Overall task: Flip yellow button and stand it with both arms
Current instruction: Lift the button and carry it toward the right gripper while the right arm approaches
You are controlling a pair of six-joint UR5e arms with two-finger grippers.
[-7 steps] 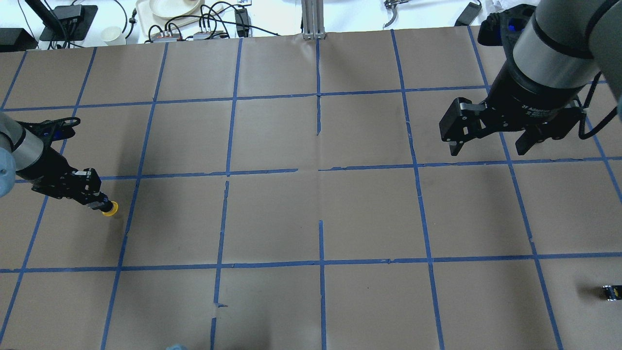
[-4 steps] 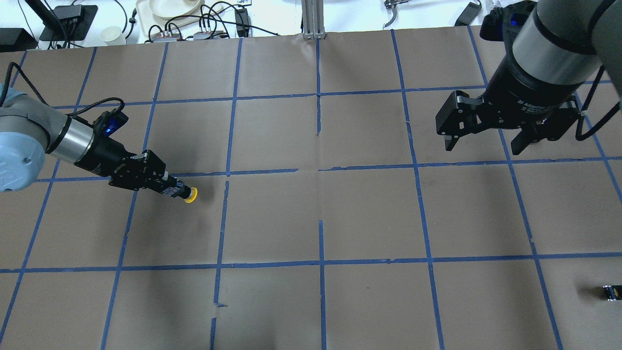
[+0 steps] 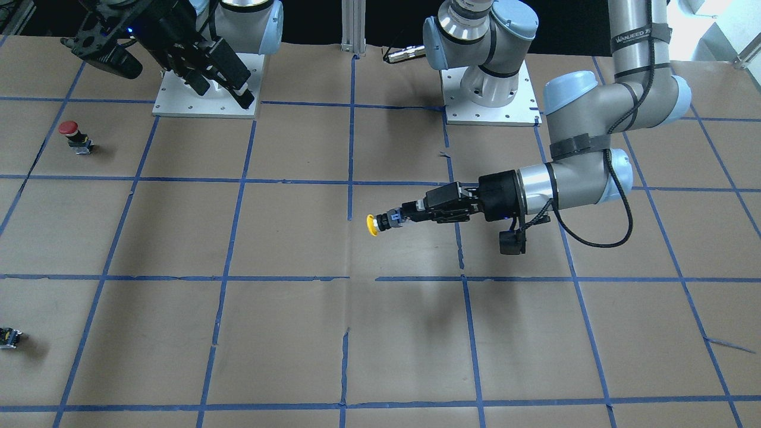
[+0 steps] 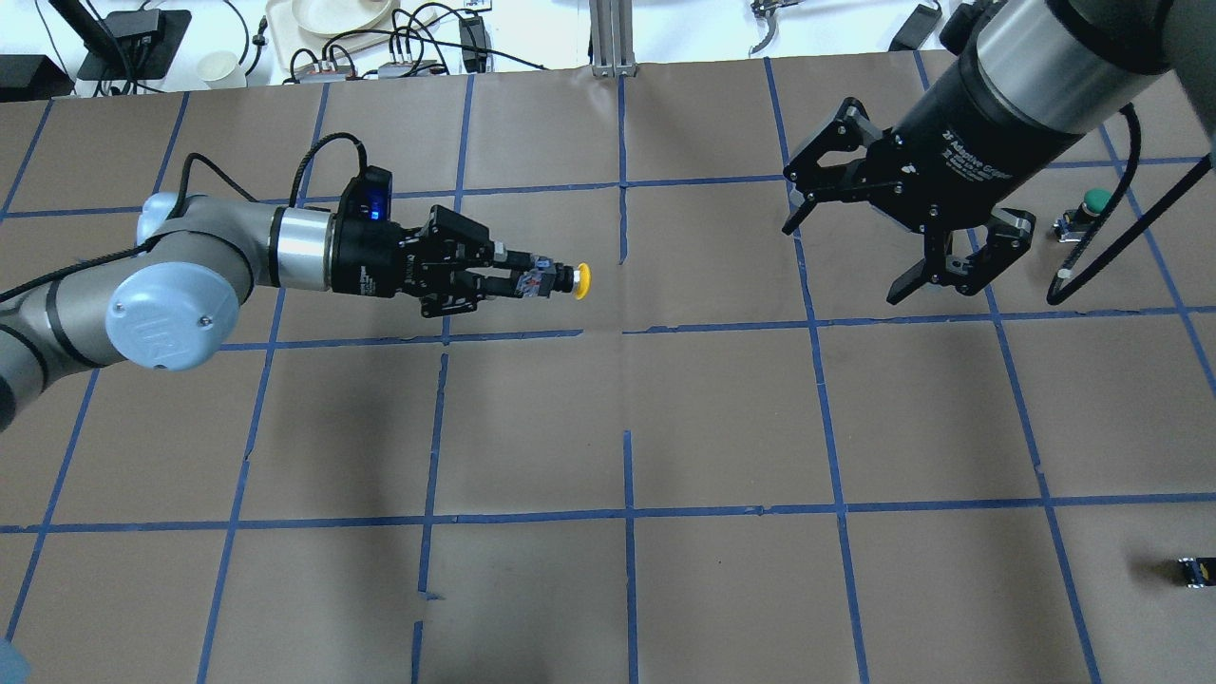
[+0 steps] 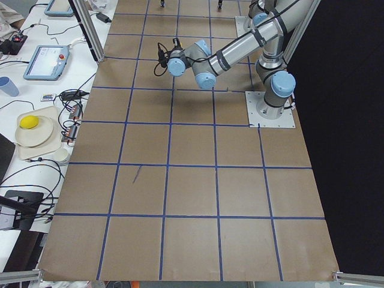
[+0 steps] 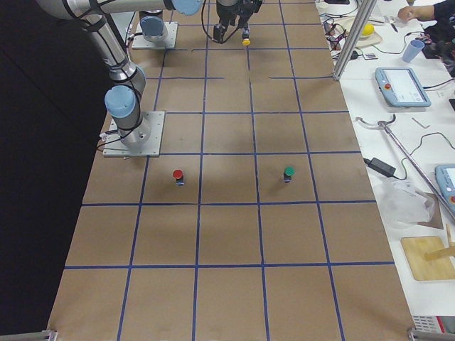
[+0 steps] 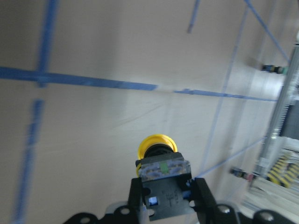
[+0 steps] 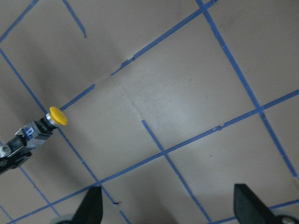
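Observation:
The yellow button (image 4: 579, 278) lies level in the air, held by its grey-black body, its cap pointing toward the table's middle. My left gripper (image 4: 528, 283) is shut on the body. The button also shows in the front view (image 3: 373, 225), the left wrist view (image 7: 158, 147) and the right wrist view (image 8: 58, 116). My right gripper (image 4: 853, 249) hangs open and empty above the table, some way to the right of the cap. In the front view the left gripper (image 3: 402, 219) and the right gripper (image 3: 223, 91) are far apart.
A red-capped button (image 3: 70, 132) and a green-capped button (image 4: 1092, 201) stand upright on the robot's right side of the table. In the top view the red cap is cut off by the right edge. Blue tape lines grid the brown table (image 4: 627, 589).
My left arm has carried the yellow button from the left side toward the table's middle. My right gripper has turned and shifted a little toward the middle, still open.

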